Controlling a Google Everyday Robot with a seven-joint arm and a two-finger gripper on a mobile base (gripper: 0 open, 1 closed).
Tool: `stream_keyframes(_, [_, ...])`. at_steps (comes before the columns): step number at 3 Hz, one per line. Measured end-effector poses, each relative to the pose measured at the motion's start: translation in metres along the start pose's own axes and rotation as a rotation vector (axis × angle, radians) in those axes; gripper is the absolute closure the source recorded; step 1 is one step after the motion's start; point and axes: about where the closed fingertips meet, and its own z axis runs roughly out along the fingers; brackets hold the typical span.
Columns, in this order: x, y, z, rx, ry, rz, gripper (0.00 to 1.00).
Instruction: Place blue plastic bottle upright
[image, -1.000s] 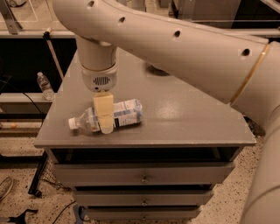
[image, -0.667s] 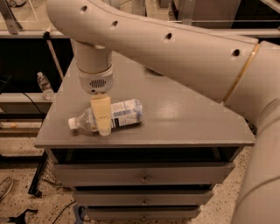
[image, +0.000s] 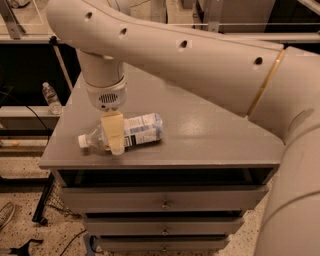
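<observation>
The blue plastic bottle (image: 142, 129) lies on its side on the grey cabinet top (image: 210, 135), near the front left edge. Its white cap (image: 82, 141) points left and its pale blue-and-white label faces up. My gripper (image: 115, 142) hangs straight down from the white wrist and sits over the bottle's shoulder, between cap and label. Its cream front part covers that stretch of the bottle. The bottle rests on the surface.
The cabinet has drawers (image: 165, 202) below its front edge. A small clear water bottle (image: 51, 98) stands to the left, beyond the cabinet. My large white arm (image: 200, 65) spans the back and right of the top. Cables lie on the floor at left.
The upper arm has shifted slightly left. The gripper stays over the bottle, and the bottle has not moved.
</observation>
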Motion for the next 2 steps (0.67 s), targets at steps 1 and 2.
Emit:
stream_keyframes(1, [-0.0010, -0.0012, 0.0006, -0.001, 0.016, 0.005, 0.39])
stream_keyframes(2, [-0.0029, -0.0019, -0.0027, 0.004, -0.001, 0.010, 0.70])
